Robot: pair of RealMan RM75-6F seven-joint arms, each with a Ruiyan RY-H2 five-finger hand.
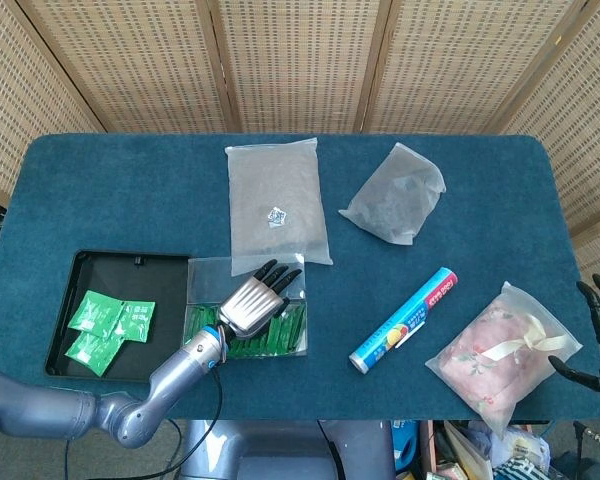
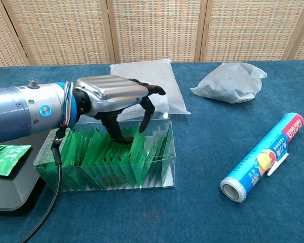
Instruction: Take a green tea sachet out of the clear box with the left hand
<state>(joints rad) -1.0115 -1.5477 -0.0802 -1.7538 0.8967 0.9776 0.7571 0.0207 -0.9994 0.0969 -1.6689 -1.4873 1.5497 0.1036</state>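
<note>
Left hand [image 2: 116,96] above clear box [image 2: 162,174] sachets [image 2: 111,157]

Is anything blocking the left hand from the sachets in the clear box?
Nothing visible does. The clear box is open on top, and the left hand hangs right over the green sachets, fingertips dipping among their upper edges, none clearly gripped.
</note>
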